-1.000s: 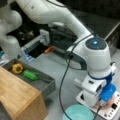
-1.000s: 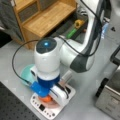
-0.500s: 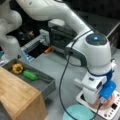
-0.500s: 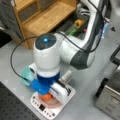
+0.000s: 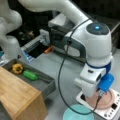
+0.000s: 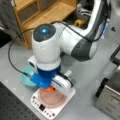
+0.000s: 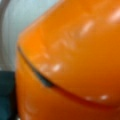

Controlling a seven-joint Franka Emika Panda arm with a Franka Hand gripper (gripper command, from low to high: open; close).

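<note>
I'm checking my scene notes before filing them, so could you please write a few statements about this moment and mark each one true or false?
1. The wrist view is filled by an orange object. True.
2. The pink plate sits on a wooden shelf. False: it rests on a white scale.
3. A teal bowl lies beside the scale. True.
4. The grey tray holds a blue pepper. False: it holds a yellow pepper and a green vegetable.
5. The hand hangs over the grey tray. False: the arm's end is above the pink plate.
</note>
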